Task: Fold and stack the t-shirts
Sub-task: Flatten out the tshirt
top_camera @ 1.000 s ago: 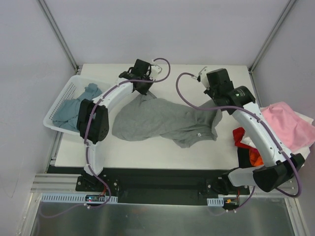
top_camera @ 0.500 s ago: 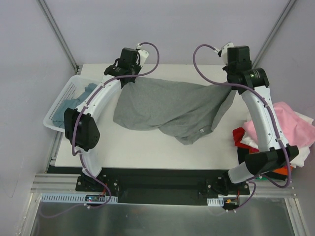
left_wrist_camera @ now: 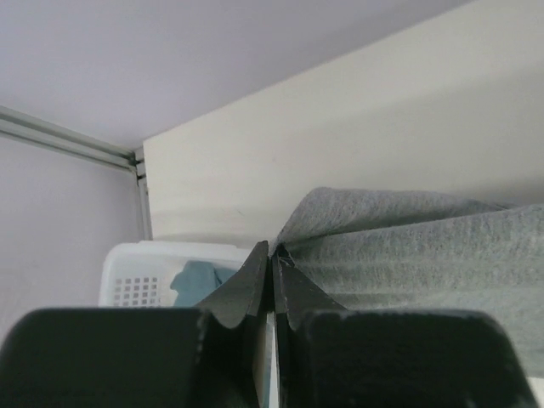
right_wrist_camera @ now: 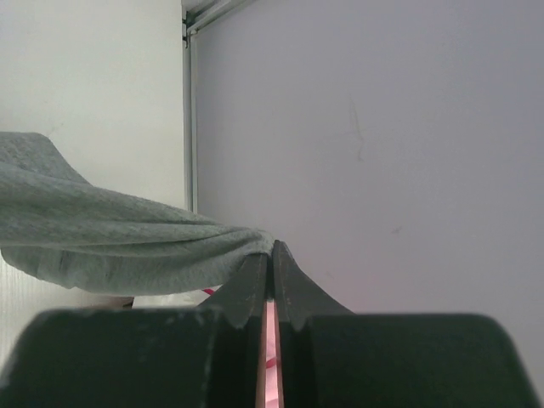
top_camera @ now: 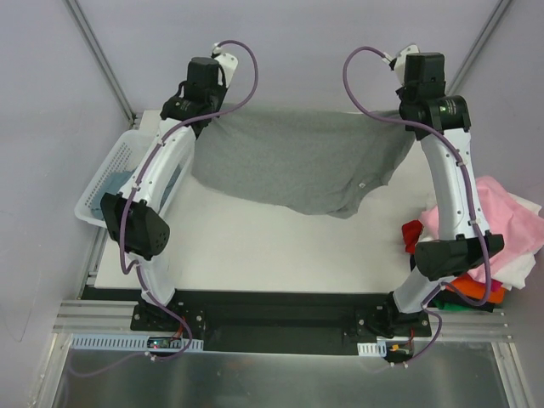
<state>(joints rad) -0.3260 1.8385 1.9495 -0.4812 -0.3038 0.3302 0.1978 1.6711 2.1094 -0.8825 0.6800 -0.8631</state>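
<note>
A light heather-grey t-shirt (top_camera: 297,161) hangs stretched between both grippers over the far half of the table. My left gripper (top_camera: 206,119) is shut on its left corner, seen in the left wrist view (left_wrist_camera: 273,248) with the grey cloth (left_wrist_camera: 425,255) running right. My right gripper (top_camera: 411,123) is shut on its right corner, seen in the right wrist view (right_wrist_camera: 273,248) with the cloth (right_wrist_camera: 110,238) running left. A blue-teal t-shirt (top_camera: 109,185) lies in the basket. Pink (top_camera: 506,217), red (top_camera: 412,234), orange (top_camera: 476,293) and white t-shirts lie piled at the right.
A white slatted basket (top_camera: 104,174) stands at the table's left edge; it also shows in the left wrist view (left_wrist_camera: 140,272). The cell's back wall and corner posts stand close behind both grippers. Bare tabletop (top_camera: 255,246) lies below the shirt.
Both grippers have risen and moved back and apart, lifting the grey shirt off the table and pulling it flat and taut between them.
</note>
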